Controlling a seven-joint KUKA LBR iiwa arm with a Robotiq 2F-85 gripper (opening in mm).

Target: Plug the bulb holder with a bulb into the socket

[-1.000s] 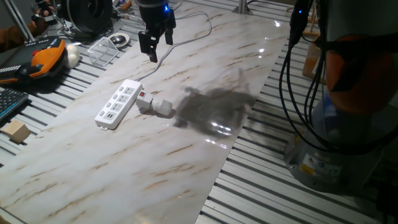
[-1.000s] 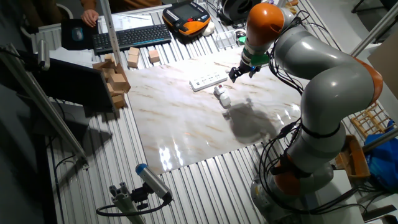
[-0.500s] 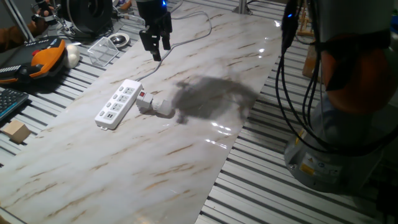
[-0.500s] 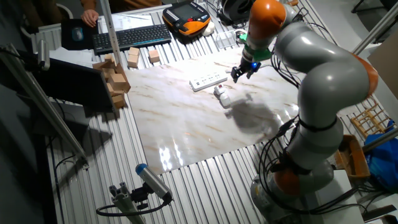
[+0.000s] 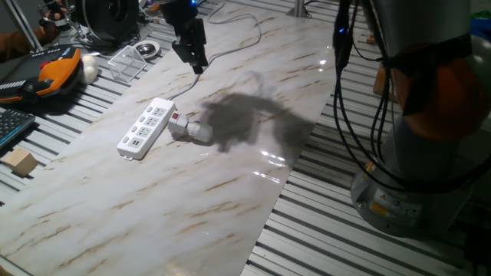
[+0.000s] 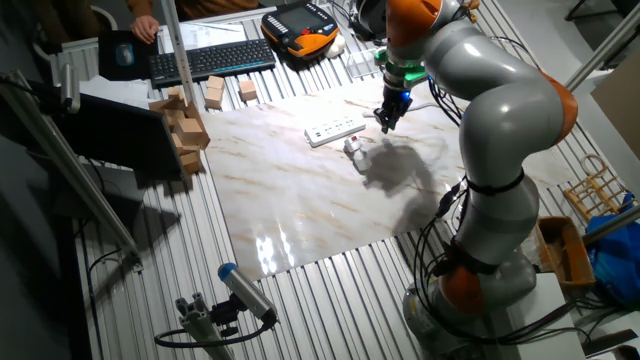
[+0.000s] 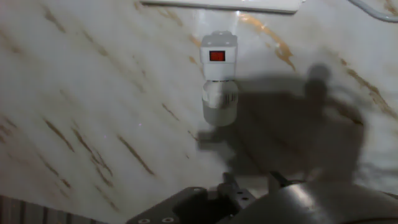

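The socket, a long white power strip (image 5: pixel 145 126), lies on the marble sheet; it also shows in the other fixed view (image 6: pixel 335 129) and at the top edge of the hand view (image 7: pixel 219 5). The white bulb holder (image 5: pixel 181 124) with a red spot lies on its side beside the strip's end, apart from it. Its bulb (image 5: pixel 202 133) points away from the strip. The hand view shows the holder (image 7: pixel 219 59) and bulb (image 7: pixel 219 109) ahead. My gripper (image 5: pixel 196 64) hangs mostly closed and empty above the table, behind the holder (image 6: pixel 354 148); it also shows in the other fixed view (image 6: pixel 386 121).
The strip's pale cord (image 5: pixel 234 37) runs back under my gripper. An orange tool (image 5: pixel 54 73), a white ball (image 5: pixel 90 69) and a clear box (image 5: pixel 126 61) lie on the left slats. A wooden block (image 5: pixel 20 162), a keyboard (image 6: pixel 210 58) and more blocks (image 6: pixel 182 128) are nearby.
The arm has swung over and the wrist has turned; the gripper has stayed in place. The arm's shadow has slid left up to the bulb. Holder and strip have not moved.
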